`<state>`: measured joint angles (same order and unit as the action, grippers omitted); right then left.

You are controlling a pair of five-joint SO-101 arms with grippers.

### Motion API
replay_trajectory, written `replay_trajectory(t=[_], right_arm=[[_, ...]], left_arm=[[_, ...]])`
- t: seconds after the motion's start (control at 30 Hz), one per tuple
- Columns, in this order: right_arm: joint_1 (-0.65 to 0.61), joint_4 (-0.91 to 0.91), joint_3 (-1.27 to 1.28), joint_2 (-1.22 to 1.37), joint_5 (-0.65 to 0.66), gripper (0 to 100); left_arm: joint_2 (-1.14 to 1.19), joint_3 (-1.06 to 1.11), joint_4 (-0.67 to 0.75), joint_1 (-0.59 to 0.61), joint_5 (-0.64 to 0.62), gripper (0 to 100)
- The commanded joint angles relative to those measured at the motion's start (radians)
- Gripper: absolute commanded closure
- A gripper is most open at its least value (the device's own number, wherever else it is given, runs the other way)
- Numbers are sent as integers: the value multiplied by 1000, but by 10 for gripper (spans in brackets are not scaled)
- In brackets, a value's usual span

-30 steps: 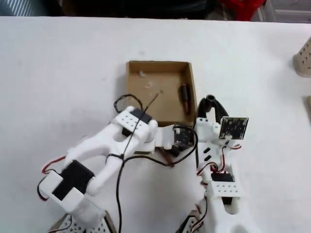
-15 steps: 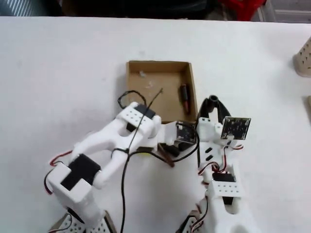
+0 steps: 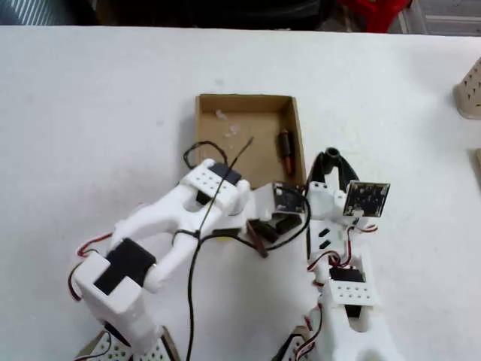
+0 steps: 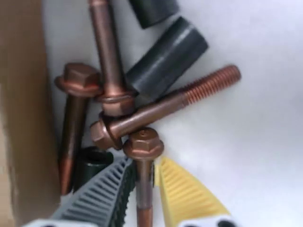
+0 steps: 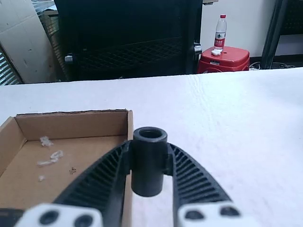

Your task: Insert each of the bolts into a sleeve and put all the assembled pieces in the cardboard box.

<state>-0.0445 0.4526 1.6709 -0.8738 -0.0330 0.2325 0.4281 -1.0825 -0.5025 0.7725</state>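
Observation:
Several copper bolts [image 4: 163,106] and black sleeves [image 4: 165,59] lie in a heap against the outer wall of the cardboard box [image 4: 21,118]. My left gripper [image 4: 144,165] is shut on the shank of one bolt [image 4: 143,142], just below its hex head. In the high view this gripper [image 3: 263,228] sits just outside the near wall of the box [image 3: 201,128]. My right gripper [image 5: 149,151] holds a black sleeve [image 5: 149,163] upright, bore up, just outside the box's right wall [image 5: 129,127]; from above, that sleeve [image 3: 331,158] shows. One assembled piece [image 3: 286,153] lies inside the box.
The left arm's black cable [image 3: 218,195] runs over its wrist and the box's near edge. Small white scraps [image 3: 224,120] lie in the box. A beige perforated object [image 3: 470,90] stands at the table's right edge. Open tabletop lies left and beyond the box.
The left arm's elbow has swung right and its gripper has shifted slightly right at the pile. The right gripper with the sleeve has drifted slightly right and nearer.

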Motion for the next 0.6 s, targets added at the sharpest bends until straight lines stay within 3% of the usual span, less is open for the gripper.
replay_trajectory(t=[0.0, 0.23, 0.57], right_arm=[[1, -2, 6, -16, -5, 982], [1, -2, 6, -16, -8, 982], [1, -2, 6, -16, -8, 982]], left_arm=[[-19, -17, -2, 12, -178, 980], [-90, 80, 5, 15, -451, 979], [-306, 273, 140, 16, -637, 979]])
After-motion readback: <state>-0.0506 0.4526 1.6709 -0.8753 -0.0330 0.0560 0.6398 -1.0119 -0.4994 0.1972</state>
